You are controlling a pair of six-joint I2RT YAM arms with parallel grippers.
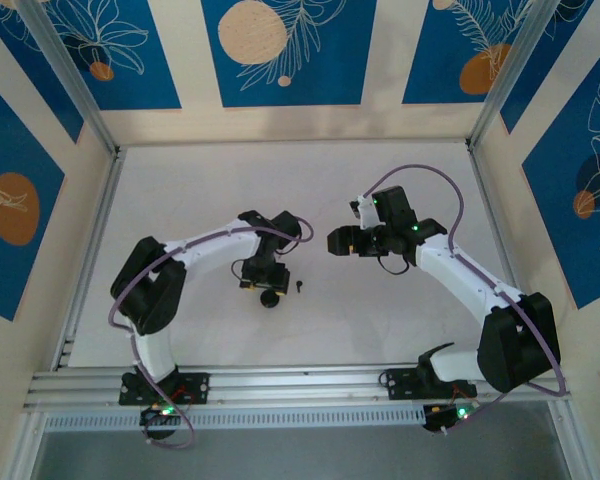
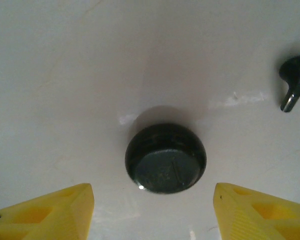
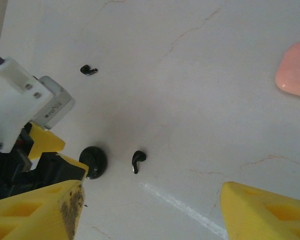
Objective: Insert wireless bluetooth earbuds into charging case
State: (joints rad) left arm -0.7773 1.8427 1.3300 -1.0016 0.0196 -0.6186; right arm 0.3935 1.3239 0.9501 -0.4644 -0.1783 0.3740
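A black round case (image 2: 165, 159) sits on the white counter (image 2: 65, 75), just ahead of the left jaws. They stand spread and empty on either side of it, not touching it. The case looks closed, so what is inside cannot be told. One black earbud (image 2: 293, 80) lies loose near the case, to its right. The right jaws hang spread and empty above the counter. The right wrist view adds a second black earbud (image 3: 88, 70) lying well apart, and a pale pink case (image 3: 295, 67) cut off at the edge.

Yellow fingers (image 2: 45, 212), black case (image 2: 165, 159), black earbud (image 2: 293, 80), pink case (image 3: 296, 70)
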